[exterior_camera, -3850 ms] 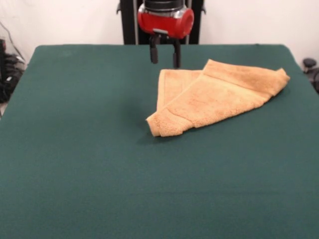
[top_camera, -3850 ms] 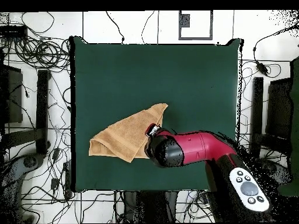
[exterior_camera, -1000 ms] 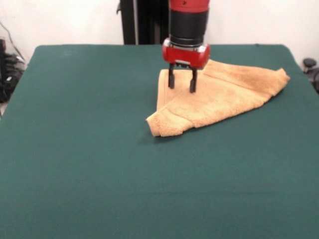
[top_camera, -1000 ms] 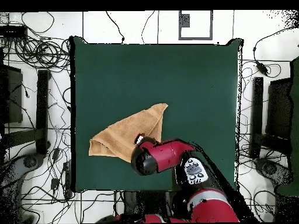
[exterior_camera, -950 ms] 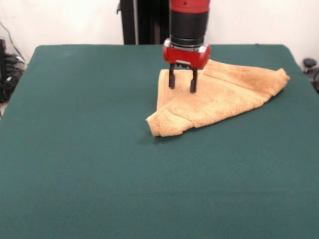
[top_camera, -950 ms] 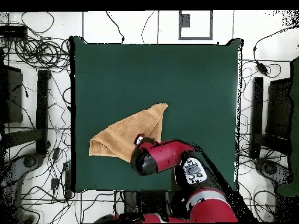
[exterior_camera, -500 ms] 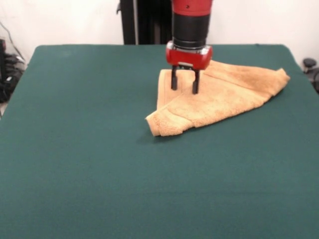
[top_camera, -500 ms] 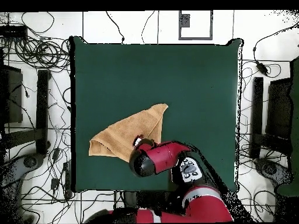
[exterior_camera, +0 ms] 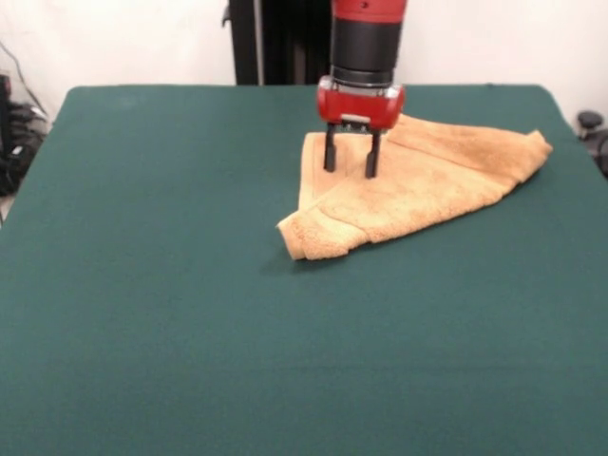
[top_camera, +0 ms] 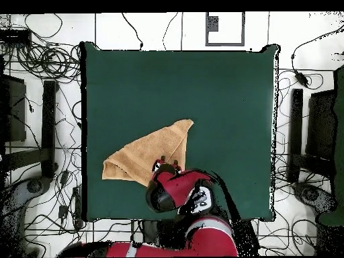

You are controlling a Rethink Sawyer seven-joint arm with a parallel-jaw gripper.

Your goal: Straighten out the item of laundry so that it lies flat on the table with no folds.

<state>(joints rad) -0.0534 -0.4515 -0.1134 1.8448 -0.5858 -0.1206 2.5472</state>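
Observation:
The item of laundry (exterior_camera: 418, 180), a tan-orange towel, lies folded over itself in a rough triangle on the green table (exterior_camera: 190, 313), toward the far right. Its rolled corner points to the table's middle. My gripper (exterior_camera: 350, 169) hangs straight down over the towel's folded left part, open, with both black fingertips at or just above the cloth and nothing between them. In the overhead view the towel (top_camera: 141, 158) sits near the table's (top_camera: 222, 101) lower left, and the arm's red wrist covers most of the gripper (top_camera: 167, 163).
Cables and equipment lie on the floor around the table (top_camera: 40, 80). The black pedestal (exterior_camera: 285, 43) stands behind the table's far edge.
The gripper came down onto the towel's folded part. In the last second it shifted only slightly to the right. The towel has not moved.

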